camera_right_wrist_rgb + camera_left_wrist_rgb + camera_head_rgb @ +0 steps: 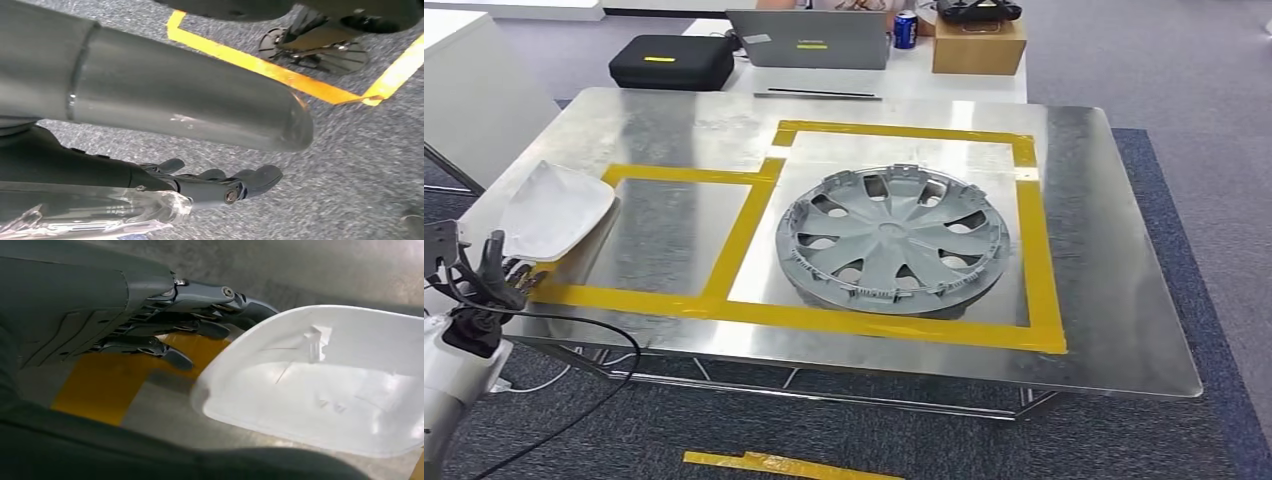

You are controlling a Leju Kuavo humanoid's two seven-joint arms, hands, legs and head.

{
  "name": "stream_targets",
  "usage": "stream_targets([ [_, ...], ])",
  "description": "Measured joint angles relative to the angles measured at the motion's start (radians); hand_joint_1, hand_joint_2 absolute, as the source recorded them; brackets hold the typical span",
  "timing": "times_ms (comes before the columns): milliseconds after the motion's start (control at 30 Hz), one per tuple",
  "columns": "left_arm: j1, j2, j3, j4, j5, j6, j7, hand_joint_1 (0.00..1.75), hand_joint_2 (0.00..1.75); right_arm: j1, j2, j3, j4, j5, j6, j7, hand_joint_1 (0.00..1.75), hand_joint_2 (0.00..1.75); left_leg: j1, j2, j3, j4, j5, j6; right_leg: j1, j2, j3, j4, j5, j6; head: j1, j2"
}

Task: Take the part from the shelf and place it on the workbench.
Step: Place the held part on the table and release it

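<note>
The white mirror cover point(552, 210) lies on the metal workbench point(1114, 300) at its left edge, hollow side up, across the left tape line of the smaller of the two yellow-taped boxes point(724, 255). By the look of it the placing is nearly done or just done.

The left hand point(486, 275) sits just beside the near end of the shell, over the bench's corner. In the left wrist view its dark fingers point(175, 356) stretch out loosely apart above the yellow tape, with a gap between their tips and the cover's rim — so the hand is open and holds nothing. The right hand point(220, 182) hangs low over grey carpet, fingers extended and empty.

As for handling, the cover looks like a thin moulded plastic shell: light, fairly stiff, glossy and so likely slick (a pinch on the curved back would probably slide). The rim is the better place to take it, a thumb inside the hollow and fingers under the outer wall. A small moulded clip tab point(315, 340) stands up inside; I would judge it breakable and keep fingers off it.

Counted: one mirror cover, one grey wheel cover point(894, 238) lying in the larger taped box, two taped boxes sharing a side. On the table beyond — one black case point(671, 62), one laptop point(809, 40), one can point(905, 30), one cardboard box point(979, 45).
</note>
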Motion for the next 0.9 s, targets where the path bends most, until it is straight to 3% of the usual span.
stream_targets([
  [67, 0.000, 0.003, -0.001, 0.000, -0.004, -0.002, 0.001, 0.00, 0.00, -0.001, 0.000, 0.000, 0.000, 0.001, 0.000, 0.001, 0.00, 0.00, 0.002, 0.000, -0.031, 0.073, -0.051, -0.005, -0.001, -0.001, 0.000, -0.005, 0.005, -0.013, -0.004, 0.000],
  [133, 0.001, 0.003, -0.004, -0.001, -0.009, -0.008, 0.002, 0.00, 0.00, -0.001, 0.000, 0.001, -0.001, 0.003, 0.000, 0.002, 0.00, 0.00, 0.002, 0.001, -0.088, 0.204, -0.116, -0.007, 0.003, -0.001, -0.001, -0.005, 0.005, -0.018, -0.006, 0.000],
  [167, 0.002, 0.003, -0.007, -0.003, -0.012, -0.012, 0.004, 0.00, 0.00, 0.000, 0.000, 0.002, -0.001, 0.004, 0.000, 0.003, 0.00, 0.00, 0.002, 0.001, -0.109, 0.253, -0.132, -0.007, 0.005, -0.001, -0.002, -0.005, 0.005, -0.019, -0.006, 0.000],
  [200, 0.002, 0.003, -0.012, -0.008, -0.015, -0.018, 0.006, 0.00, 0.00, 0.000, 0.000, 0.004, -0.001, 0.004, 0.000, 0.004, 0.00, 0.00, 0.002, 0.001, -0.116, 0.270, -0.128, -0.006, 0.006, -0.001, -0.002, -0.005, 0.005, -0.020, -0.006, 0.000],
  [233, 0.002, 0.003, -0.017, -0.016, -0.019, -0.023, 0.009, 0.00, 0.00, 0.000, 0.000, 0.005, -0.001, 0.005, 0.000, 0.005, 0.00, 0.00, 0.002, 0.001, -0.104, 0.249, -0.107, -0.003, 0.008, -0.001, -0.002, -0.004, 0.005, -0.020, -0.006, 0.000],
  [333, -0.002, 0.002, -0.034, -0.058, -0.037, -0.044, 0.015, 0.00, 0.00, -0.001, 0.001, 0.010, -0.004, 0.006, 0.001, 0.008, 0.00, 0.00, -0.001, 0.001, -0.010, 0.068, -0.021, 0.008, 0.012, 0.000, -0.003, -0.001, 0.005, -0.016, -0.006, 0.000],
  [400, -0.004, 0.000, -0.051, -0.101, -0.053, -0.067, 0.017, 0.00, 0.00, -0.001, 0.001, 0.013, -0.006, 0.006, 0.001, 0.010, 0.00, 0.00, -0.005, 0.001, 0.017, 0.007, -0.012, 0.014, 0.015, -0.001, -0.010, 0.002, 0.007, -0.007, -0.006, 0.000],
  [500, 0.003, -0.009, -0.085, -0.188, -0.074, -0.098, 0.038, 0.00, 0.00, 0.001, 0.001, 0.018, -0.009, 0.006, 0.003, 0.008, 0.00, 0.00, -0.005, 0.001, 0.016, -0.004, -0.010, 0.026, 0.014, -0.003, -0.021, 0.009, 0.002, 0.009, -0.006, 0.000],
  [567, 0.006, -0.018, -0.114, -0.258, -0.085, -0.115, 0.057, 0.00, 0.00, 0.000, 0.001, 0.022, -0.010, 0.006, 0.003, 0.006, 0.00, 0.00, 0.000, 0.002, 0.017, -0.009, -0.006, 0.037, 0.012, -0.003, -0.053, 0.074, -0.038, 0.021, -0.002, 0.000],
  [633, 0.007, -0.029, -0.142, -0.316, -0.089, -0.125, 0.070, 0.00, 0.00, -0.001, 0.001, 0.026, -0.012, 0.006, 0.003, 0.009, 0.00, 0.00, -0.001, 0.002, 0.017, -0.009, -0.007, 0.043, 0.009, -0.003, -0.117, 0.209, -0.099, 0.031, 0.003, 0.000],
  [667, 0.009, -0.034, -0.155, -0.339, -0.090, -0.127, 0.075, 0.00, 0.00, -0.002, 0.001, 0.027, -0.012, 0.006, 0.003, 0.010, 0.00, 0.00, -0.002, 0.002, 0.017, -0.008, -0.007, 0.043, 0.007, -0.004, -0.146, 0.268, -0.119, 0.035, 0.003, 0.000],
  [700, 0.011, -0.038, -0.165, -0.357, -0.090, -0.127, 0.078, 0.00, 0.00, -0.001, 0.001, 0.029, -0.013, 0.006, 0.003, 0.012, 0.00, 0.00, -0.002, 0.002, 0.017, -0.008, -0.007, 0.043, 0.006, -0.004, -0.160, 0.293, -0.119, 0.036, 0.003, 0.000],
  [733, 0.012, -0.041, -0.172, -0.372, -0.091, -0.127, 0.080, 0.00, 0.00, -0.001, 0.001, 0.031, -0.013, 0.006, 0.003, 0.012, 0.00, 0.00, -0.002, 0.002, 0.017, -0.008, -0.008, 0.043, 0.006, -0.004, -0.153, 0.276, -0.100, 0.036, 0.003, 0.000],
  [833, 0.013, -0.045, -0.186, -0.410, -0.093, -0.128, 0.081, 0.00, 0.00, -0.002, 0.001, 0.033, -0.016, 0.006, 0.003, 0.013, 0.00, 0.00, -0.005, 0.001, 0.019, -0.006, -0.012, 0.037, 0.006, -0.005, -0.054, 0.077, -0.008, 0.028, 0.004, 0.000],
  [900, 0.014, -0.046, -0.192, -0.424, -0.092, -0.135, 0.075, 0.00, 0.00, -0.003, 0.001, 0.034, -0.017, 0.006, 0.003, 0.014, 0.00, 0.00, -0.008, 0.001, 0.017, -0.005, -0.012, 0.029, 0.007, -0.004, -0.014, 0.004, 0.005, 0.021, 0.002, 0.000],
])
